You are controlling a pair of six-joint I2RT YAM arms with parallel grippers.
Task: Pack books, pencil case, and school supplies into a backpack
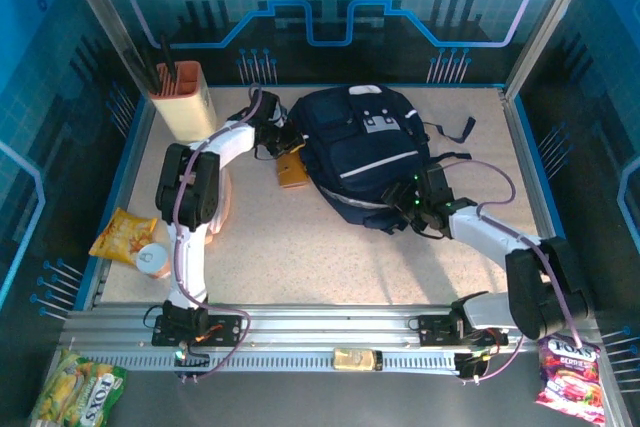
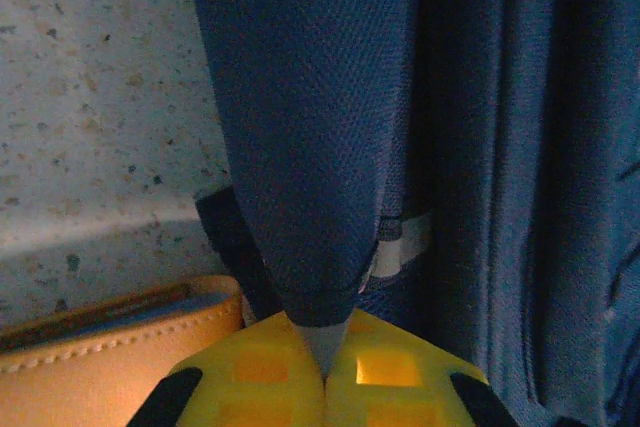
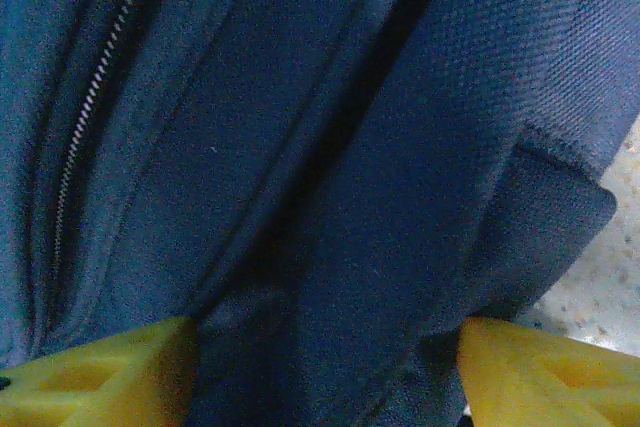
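Note:
The navy backpack lies in the middle of the table. My left gripper is at its left edge, and in the left wrist view the gripper is shut on a fold of backpack fabric. An orange pencil case lies just beside that edge, at the lower left in the left wrist view. My right gripper is at the pack's near right edge. Its yellow fingers stand wide apart with a thick fold of the backpack between them. The books are out of view.
A cream holder with dark pens stands at the back left. A yellow snack bag and a small can lie at the left edge. Off the table in front are a green bag, a red bag and a yellow item on the rail.

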